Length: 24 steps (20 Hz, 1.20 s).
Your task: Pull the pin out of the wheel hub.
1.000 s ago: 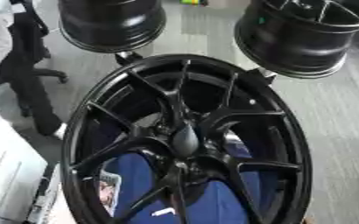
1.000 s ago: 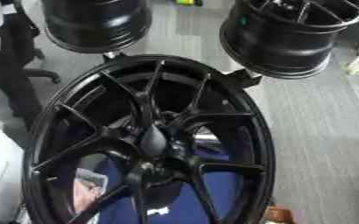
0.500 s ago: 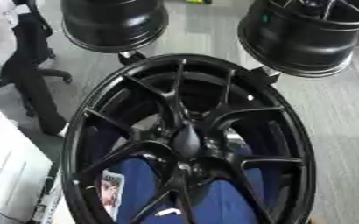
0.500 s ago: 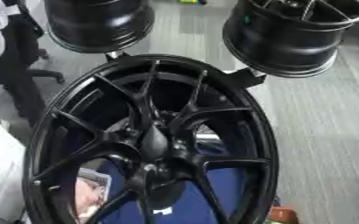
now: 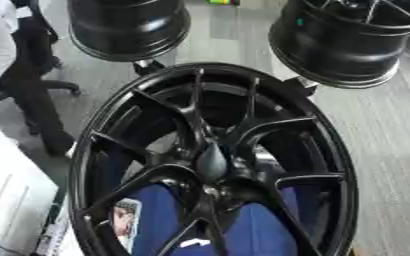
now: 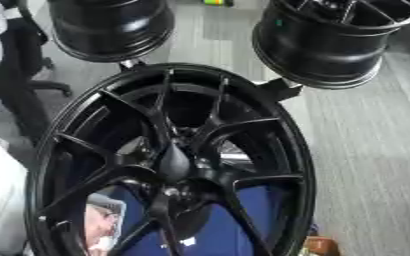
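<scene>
Left eye view:
- Wheel hub (image 5: 210, 165): lg black multi-spoke alloy rim, fills centre + lower frame, face tilted toward camera. Spokes meet at a glossy dark, teardrop-shaped centre piece (image 5: 212, 161); can't tell whether this is the pin.
- Blue surface (image 5: 252, 231) seen thru spokes, lower part; small white mark on it nr bottom edge.
- Printed card w/ picture (image 5: 124, 224) behind lower-left spokes.
- 2 more black rims behind: one upper left (image 5: 128, 27), one upper right (image 5: 347, 42), each well apart from the other, both just beyond the big rim's top edge.
- Grey floor (image 5: 392, 150) at right, striped texture.
- Office chair (image 5: 29, 85), black, far left.
- White flat item (image 5: 12, 200) lower-left corner, kind unclear.
- Robot hands: neither shows; finger state not visible.

Right eye view:
- Same hub (image 6: 169, 165), shifted left in frame; centre piece (image 6: 173, 162) at spoke junction, nothing touching it.
- Brown/orange obj (image 6: 318, 245) on floor beside rim's lower right edge, unidentifiable.
- Small green-yellow item (image 6: 215, 2) at top edge betw the 2 rear rims.
- No hand in this view either.
</scene>
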### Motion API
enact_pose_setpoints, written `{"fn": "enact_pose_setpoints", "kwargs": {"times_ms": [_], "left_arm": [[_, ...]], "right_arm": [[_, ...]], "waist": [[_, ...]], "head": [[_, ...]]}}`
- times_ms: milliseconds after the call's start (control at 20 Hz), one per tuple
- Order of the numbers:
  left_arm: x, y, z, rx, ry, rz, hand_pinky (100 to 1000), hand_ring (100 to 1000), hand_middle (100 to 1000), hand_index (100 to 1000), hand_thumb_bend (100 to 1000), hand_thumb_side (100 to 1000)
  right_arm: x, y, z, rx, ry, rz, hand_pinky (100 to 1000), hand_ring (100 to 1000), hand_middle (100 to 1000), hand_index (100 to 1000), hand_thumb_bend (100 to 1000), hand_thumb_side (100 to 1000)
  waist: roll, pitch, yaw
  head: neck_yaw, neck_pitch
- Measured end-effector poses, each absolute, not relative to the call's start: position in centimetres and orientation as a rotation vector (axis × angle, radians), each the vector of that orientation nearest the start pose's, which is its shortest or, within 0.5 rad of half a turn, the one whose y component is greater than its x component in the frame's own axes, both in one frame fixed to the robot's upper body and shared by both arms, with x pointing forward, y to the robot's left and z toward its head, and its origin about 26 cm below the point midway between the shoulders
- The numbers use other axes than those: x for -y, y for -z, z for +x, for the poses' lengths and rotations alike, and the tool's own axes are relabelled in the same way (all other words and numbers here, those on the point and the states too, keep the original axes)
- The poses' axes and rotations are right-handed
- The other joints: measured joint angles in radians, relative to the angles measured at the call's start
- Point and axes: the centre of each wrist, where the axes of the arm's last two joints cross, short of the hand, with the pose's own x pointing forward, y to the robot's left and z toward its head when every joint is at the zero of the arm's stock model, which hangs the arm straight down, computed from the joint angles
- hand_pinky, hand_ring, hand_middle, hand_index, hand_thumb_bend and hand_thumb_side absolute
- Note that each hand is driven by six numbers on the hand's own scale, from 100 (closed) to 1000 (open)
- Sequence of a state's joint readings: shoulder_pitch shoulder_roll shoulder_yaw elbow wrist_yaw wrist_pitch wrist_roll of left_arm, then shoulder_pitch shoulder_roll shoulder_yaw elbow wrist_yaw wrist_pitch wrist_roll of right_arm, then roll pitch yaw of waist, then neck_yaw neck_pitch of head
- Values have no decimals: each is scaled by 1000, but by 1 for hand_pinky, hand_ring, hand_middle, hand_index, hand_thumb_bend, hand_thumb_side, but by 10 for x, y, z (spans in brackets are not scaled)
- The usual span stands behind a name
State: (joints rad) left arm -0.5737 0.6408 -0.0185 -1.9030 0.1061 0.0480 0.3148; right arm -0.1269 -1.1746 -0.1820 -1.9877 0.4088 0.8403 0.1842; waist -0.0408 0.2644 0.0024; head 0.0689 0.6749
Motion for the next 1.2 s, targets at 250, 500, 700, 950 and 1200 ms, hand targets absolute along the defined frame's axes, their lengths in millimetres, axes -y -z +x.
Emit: {"fn": "enact_pose_setpoints", "kwargs": {"times_ms": [250, 500, 700, 950, 1200], "left_arm": [[-282, -296, 323, 2453, 253, 450, 649, 670, 540, 796, 100, 613], [-281, -297, 323, 2458, 254, 446, 649, 670, 540, 796, 100, 611], [-281, -297, 323, 2460, 254, 445, 649, 670, 540, 796, 100, 610], [-280, -296, 323, 2460, 247, 436, 649, 670, 540, 797, 100, 612], [-280, -297, 323, 2461, 246, 434, 649, 670, 540, 797, 100, 611]], "right_arm": [[377, -340, 261, 1298, -578, -1509, 885, 811, 755, 812, 100, 100], [374, -345, 261, 1427, -590, -1492, 879, 800, 739, 802, 100, 100], [374, -342, 262, 1510, -591, -1457, 873, 789, 724, 796, 100, 100], [373, -338, 263, 1598, -565, -1412, 873, 789, 725, 800, 100, 100], [372, -330, 265, 1643, -535, -1397, 873, 791, 726, 800, 100, 100]], "waist": [[2, -2, 3], [3, -2, 3], [3, -2, 3], [3, -2, 3], [3, -2, 3]], "head": [[-2, 0], [-2, 0], [-2, 0], [-2, -3], [-3, -8]]}}
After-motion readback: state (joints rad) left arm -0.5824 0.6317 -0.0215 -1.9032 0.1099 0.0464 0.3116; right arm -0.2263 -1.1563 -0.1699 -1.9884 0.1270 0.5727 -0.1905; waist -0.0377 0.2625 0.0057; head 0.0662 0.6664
